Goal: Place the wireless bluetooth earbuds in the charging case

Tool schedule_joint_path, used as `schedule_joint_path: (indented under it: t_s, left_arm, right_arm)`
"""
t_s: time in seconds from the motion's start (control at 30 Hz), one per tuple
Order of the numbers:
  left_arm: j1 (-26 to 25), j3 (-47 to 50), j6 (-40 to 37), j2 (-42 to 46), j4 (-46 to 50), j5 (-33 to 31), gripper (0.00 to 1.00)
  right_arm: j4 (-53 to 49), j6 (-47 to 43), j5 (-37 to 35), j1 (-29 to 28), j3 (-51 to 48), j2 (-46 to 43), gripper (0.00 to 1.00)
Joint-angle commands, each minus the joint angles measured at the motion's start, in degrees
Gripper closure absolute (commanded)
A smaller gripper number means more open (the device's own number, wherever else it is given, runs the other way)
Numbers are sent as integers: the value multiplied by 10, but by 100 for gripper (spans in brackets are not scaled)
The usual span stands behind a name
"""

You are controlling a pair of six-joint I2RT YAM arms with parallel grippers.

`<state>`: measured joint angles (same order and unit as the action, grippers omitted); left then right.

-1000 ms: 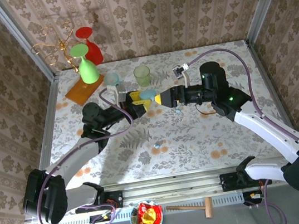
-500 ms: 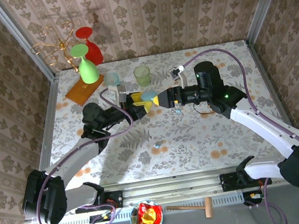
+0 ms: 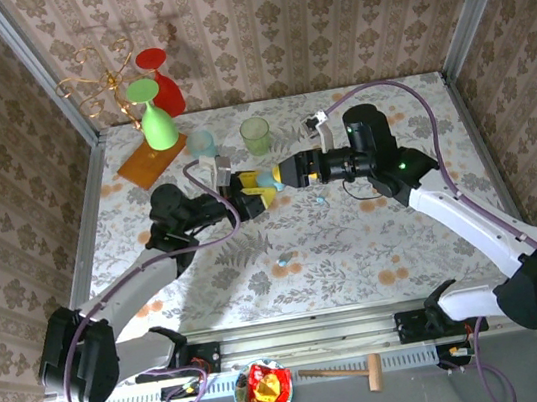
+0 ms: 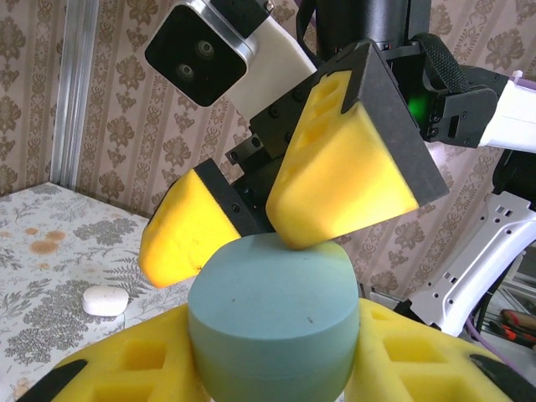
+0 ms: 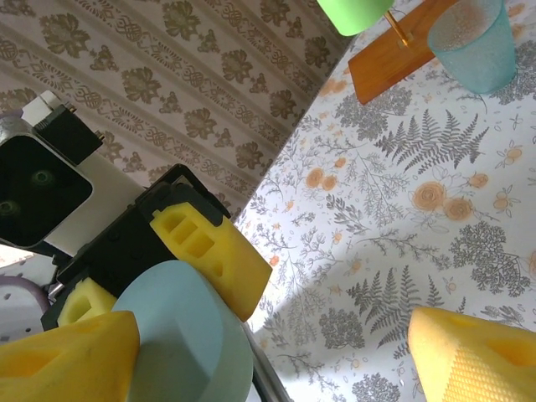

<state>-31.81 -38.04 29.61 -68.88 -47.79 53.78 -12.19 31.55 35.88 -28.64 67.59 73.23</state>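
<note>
above the table (image 3: 376, 245) middle, left gripper (image 3: 253, 186) clamped on pale-blue charging case (image 4: 272, 322), right gripper (image 3: 281, 174) spread wide, one yellow fingertip (image 4: 335, 193) touching the case's top

The floral desk (image 3: 376, 245) carried an orange board (image 3: 147, 166) at its back left. A blue cup (image 3: 201, 142) stood just beside the board, and a green cup (image 3: 255, 134) farther right. A pale bud (image 3: 283, 258) lay near the middle, with a second bud (image 3: 319, 198) behind it to the right. A small white piece (image 4: 105, 300) lay apart.
</note>
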Motion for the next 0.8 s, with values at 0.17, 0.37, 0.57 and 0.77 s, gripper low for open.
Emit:
schedule_joint_path:
  t_s: [0.17, 0.37, 0.57, 0.77]
  left_arm:
    - [2, -18, -10, 20, 0, 12, 76]
    - [2, -24, 1, 20, -2, 9, 76]
    - [3, -19, -12, 17, 13, 6, 76]
    - [3, -20, -7, 12, 3, 7, 76]
  right_arm:
    - [-49, -121, 53, -7, 19, -18, 12]
    - [-59, -137, 33, -8, 5, -20, 12]
    - [14, -104, 83, -11, -13, -34, 12]
    - [-23, -138, 69, -18, -11, -40, 11]
